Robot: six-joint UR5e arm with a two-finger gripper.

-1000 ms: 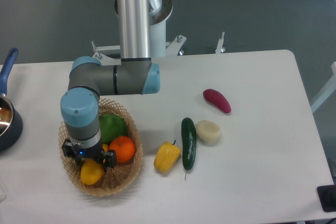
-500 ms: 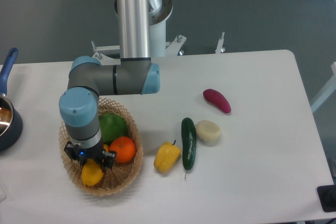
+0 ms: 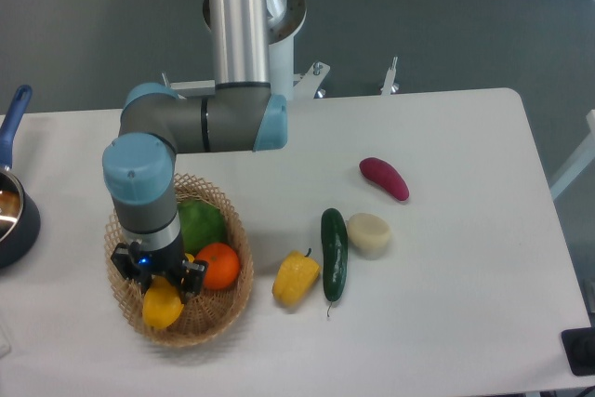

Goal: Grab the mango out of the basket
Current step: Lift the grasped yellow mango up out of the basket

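Mango [image 3: 163,307] directly beneath gripper [image 3: 160,278]

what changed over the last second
The arm's wrist shifted slightly left and up in the picture, as the pincer, already at the mango in the basket, began to rise. Whether it has gripped is unclear. The orange and the table items stayed put.

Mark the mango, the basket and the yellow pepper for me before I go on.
mango [image 3: 162,308], fixed camera, on its yellow end showing below the gripper.
basket [image 3: 238,291], fixed camera, on its right woven rim.
yellow pepper [image 3: 295,278], fixed camera, on the middle of its body, on the table.
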